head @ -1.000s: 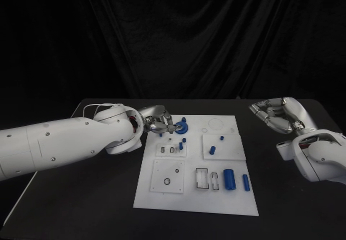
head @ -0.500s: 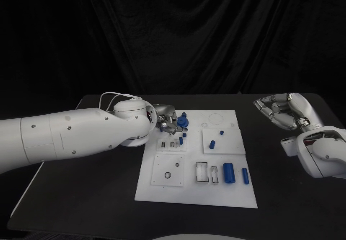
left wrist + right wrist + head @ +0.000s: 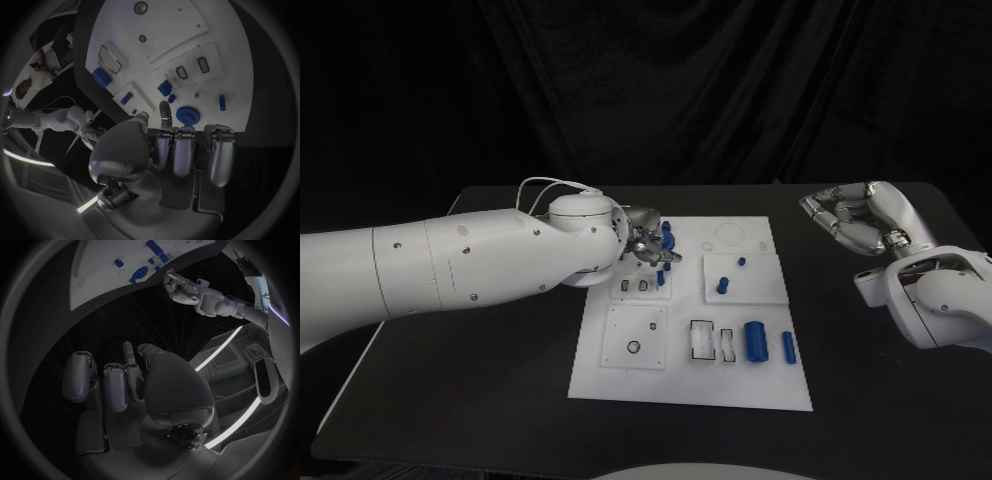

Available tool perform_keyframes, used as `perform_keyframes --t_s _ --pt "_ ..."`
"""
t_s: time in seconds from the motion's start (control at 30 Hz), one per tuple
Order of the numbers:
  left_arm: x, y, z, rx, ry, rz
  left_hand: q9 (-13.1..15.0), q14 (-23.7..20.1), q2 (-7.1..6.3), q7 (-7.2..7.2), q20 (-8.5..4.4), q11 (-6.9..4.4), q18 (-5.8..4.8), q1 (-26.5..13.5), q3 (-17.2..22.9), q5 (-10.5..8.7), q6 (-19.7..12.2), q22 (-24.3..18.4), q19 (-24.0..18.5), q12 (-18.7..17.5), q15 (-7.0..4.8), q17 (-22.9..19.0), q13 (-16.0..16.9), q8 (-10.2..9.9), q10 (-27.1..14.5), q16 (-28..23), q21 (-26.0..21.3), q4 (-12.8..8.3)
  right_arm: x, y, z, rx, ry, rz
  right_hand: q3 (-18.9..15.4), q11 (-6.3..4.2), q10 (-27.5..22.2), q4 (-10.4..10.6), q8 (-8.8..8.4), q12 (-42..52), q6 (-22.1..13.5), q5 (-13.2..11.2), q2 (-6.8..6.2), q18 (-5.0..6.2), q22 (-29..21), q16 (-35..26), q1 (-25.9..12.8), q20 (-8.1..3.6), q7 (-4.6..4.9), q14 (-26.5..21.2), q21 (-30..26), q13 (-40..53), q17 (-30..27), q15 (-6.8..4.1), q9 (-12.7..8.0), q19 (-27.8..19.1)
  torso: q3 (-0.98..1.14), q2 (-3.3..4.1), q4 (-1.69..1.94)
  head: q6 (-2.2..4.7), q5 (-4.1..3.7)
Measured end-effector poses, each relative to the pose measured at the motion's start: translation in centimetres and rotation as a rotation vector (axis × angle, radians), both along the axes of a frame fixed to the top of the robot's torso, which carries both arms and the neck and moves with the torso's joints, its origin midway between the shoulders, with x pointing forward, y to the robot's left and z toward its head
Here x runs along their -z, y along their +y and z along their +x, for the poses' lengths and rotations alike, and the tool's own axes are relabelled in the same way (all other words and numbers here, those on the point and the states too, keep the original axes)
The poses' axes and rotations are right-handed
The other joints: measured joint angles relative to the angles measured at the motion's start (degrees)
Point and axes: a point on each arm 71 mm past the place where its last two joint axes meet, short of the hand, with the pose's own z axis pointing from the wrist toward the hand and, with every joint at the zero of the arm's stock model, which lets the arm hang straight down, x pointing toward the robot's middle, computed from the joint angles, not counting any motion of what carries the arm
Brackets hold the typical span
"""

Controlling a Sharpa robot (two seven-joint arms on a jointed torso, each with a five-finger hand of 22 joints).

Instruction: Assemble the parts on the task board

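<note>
Hovering at the task board's (image 3: 692, 385) ten o'clock corner, the left robot hand (image 3: 646, 243) hangs empty, fingers loosely curled, beside the round blue part (image 3: 186, 114), seemingly lining up a grasp, while the right robot hand (image 3: 862, 220) waits curled and empty off the board at two o'clock above the bench (image 3: 473, 400)

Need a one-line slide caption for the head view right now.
Left hand over the white task board's far-left corner by a blue round part; right hand raised beside the board.
</note>
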Motion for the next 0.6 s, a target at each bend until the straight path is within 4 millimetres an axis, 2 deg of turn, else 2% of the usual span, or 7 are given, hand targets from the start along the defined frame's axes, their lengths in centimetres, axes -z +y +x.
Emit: perform_keyframes --t_s 0.2,0.3,0.6 --pt "0.14 -0.10 0.17 -0.003 0.002 0.008 0.43 -0.01 0.35 -0.21 -0.42 -0.25 0.00 0.37 -0.07 0.29 1.18 0.00 0.00 0.00 -0.40 0.00 0.00 -0.68 -0.17 0.00 0.00 -0.07 0.05 0.08 0.01 -0.002 0.002 -0.001 0.00 0.00 0.00 0.00 0.00 0.00 0.00 0.00 0.00 0.00 0.00 0.00 0.00 0.00 0.00 0.00 0.00 0.00 0.00 0.00 0.00 0.00 -0.07 0.05 0.04 -0.48 -0.12" --pt "0.25 -0.02 0.22 -0.007 0.004 0.012 0.56 -0.01 0.25 -0.23 -0.42 -0.46 0.00 0.77 -0.07 0.29 1.61 0.00 0.00 0.00 -0.40 0.00 0.00 -1.04 0.03 0.00 0.00 -0.07 0.11 0.17 0.06 -0.004 0.003 -0.002 0.00 0.00 0.00 0.00 0.00 0.00 0.00 0.00 0.00 0.00 0.00 0.00 0.00 0.00 0.00 0.00 0.00 -0.01 0.00 0.00 0.00 0.00 -0.12 0.05 0.02 -0.74 0.06" --pt "0.70 0.29 0.33 -0.021 0.015 0.027 0.74 -0.01 0.33 -0.42 -0.41 -0.46 0.00 0.84 -0.06 0.50 1.80 -0.01 0.00 0.00 -0.40 -0.01 0.00 -1.26 0.03 0.00 0.00 -0.07 0.39 0.32 0.08 -0.008 0.009 -0.003 0.00 0.00 0.00 0.00 0.00 0.00 0.00 0.00 0.00 0.00 -0.01 0.00 0.00 0.00 0.00 0.00 0.00 -0.01 0.00 0.00 0.00 0.00 -0.13 0.03 -0.01 -1.76 0.20"
